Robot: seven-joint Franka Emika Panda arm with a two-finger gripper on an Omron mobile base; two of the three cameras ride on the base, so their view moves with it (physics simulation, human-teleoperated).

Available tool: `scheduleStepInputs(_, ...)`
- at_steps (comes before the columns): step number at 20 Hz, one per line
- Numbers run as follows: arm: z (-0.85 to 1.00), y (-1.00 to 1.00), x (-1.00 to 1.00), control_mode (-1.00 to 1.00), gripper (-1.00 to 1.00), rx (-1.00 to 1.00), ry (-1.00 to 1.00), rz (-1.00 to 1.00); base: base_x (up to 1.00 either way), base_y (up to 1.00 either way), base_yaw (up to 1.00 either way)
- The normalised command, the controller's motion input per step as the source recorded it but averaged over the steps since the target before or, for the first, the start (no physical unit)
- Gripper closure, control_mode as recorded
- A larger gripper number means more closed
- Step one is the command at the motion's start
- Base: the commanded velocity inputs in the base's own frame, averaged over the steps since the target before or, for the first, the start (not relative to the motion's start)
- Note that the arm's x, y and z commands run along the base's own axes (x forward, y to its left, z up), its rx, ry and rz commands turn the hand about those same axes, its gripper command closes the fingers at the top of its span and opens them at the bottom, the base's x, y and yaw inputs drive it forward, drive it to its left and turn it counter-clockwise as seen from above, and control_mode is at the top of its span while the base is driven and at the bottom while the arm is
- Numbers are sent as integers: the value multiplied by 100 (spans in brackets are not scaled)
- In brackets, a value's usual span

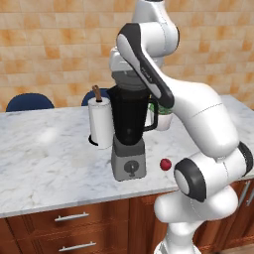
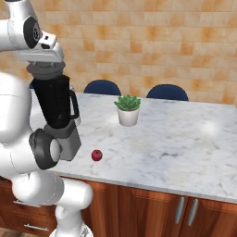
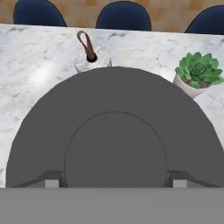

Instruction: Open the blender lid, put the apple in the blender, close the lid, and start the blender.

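Note:
The blender [image 1: 130,119] [image 2: 55,106] stands on the marble counter, black jar on a grey base with a round knob [image 1: 131,167]. The dark grey blender lid [image 1: 128,80] [image 2: 45,70] [image 3: 116,109] sits at the jar's top. My gripper [image 3: 116,179] [image 2: 45,65] points straight down onto it. Its two fingertips [image 3: 52,180] press against either side of the lid's raised centre. The small red apple [image 1: 165,164] [image 2: 96,155] lies on the counter to the right of the blender's base, near the front edge.
A white paper-towel roll [image 1: 100,121] [image 3: 89,59] stands just behind and left of the blender. A potted green succulent [image 2: 127,109] [image 3: 199,72] is behind and to its right. Blue chair backs [image 2: 102,87] rise beyond the counter's far edge. Drawers and cabinet doors [image 1: 69,223] lie below.

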Motion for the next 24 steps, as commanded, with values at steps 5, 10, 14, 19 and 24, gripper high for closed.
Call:
scheduleStepInputs(5,0,-44,-100,-100,100,0,-20,-11,0,0,0)
scheduleStepInputs(10,-42,-96,-66,-100,100,1,-14,-14,0,0,0)
scheduleStepInputs(14,-44,-100,-48,-100,100,8,-2,-12,0,0,0)
scheduleStepInputs(19,-26,-100,-37,-100,100,10,0,-11,0,0,0)
scheduleStepInputs(24,-26,-100,-15,-100,100,8,0,-9,0,0,0)
